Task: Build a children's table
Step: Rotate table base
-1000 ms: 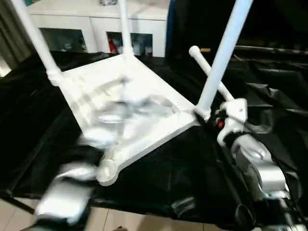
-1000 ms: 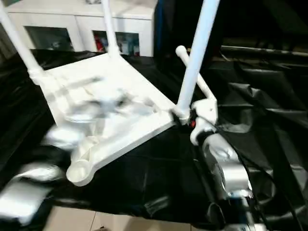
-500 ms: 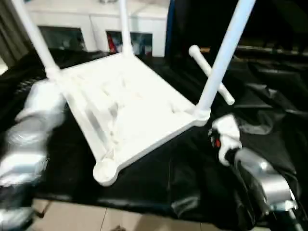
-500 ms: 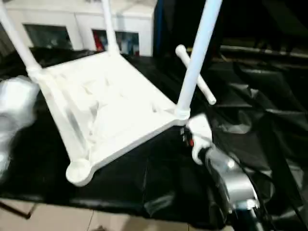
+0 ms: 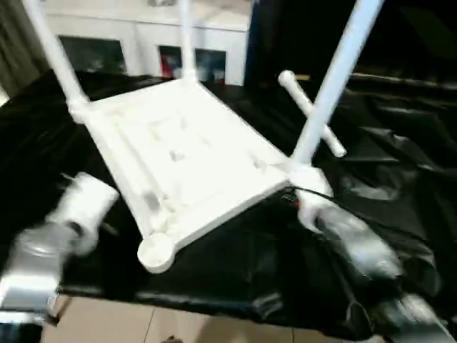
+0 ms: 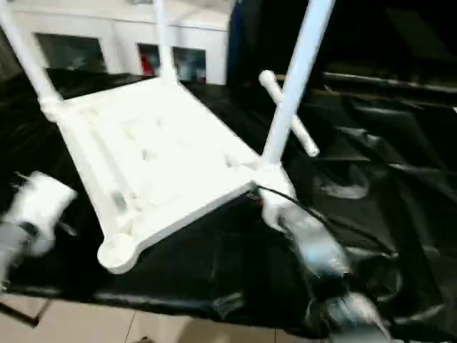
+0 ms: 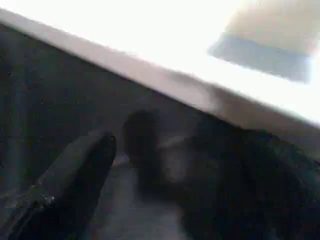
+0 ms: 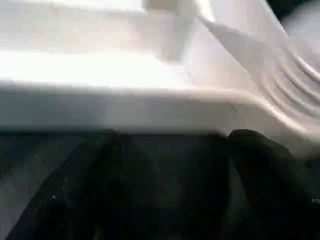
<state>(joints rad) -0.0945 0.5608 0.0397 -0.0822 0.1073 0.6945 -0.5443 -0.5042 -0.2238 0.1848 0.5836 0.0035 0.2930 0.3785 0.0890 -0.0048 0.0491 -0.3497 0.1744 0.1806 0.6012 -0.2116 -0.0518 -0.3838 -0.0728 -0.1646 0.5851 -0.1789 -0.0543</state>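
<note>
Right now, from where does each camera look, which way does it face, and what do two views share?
Left eye view: on the head, looking down at the upturned tabletop; both forearms show.
Right eye view: beside it, same scene, with the loose leg.
Left wrist view: low by the tabletop's edge; one black finger shows.
Right wrist view: under the tabletop's rim; two dark fingers apart.
Shared: both eye views show three standing legs and one empty corner socket.

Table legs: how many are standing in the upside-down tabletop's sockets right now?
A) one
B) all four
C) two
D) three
D: three legs rise from corner sockets of the tabletop, the near corner socket is bare, and the fourth leg lies on the black sheet behind it.
</note>
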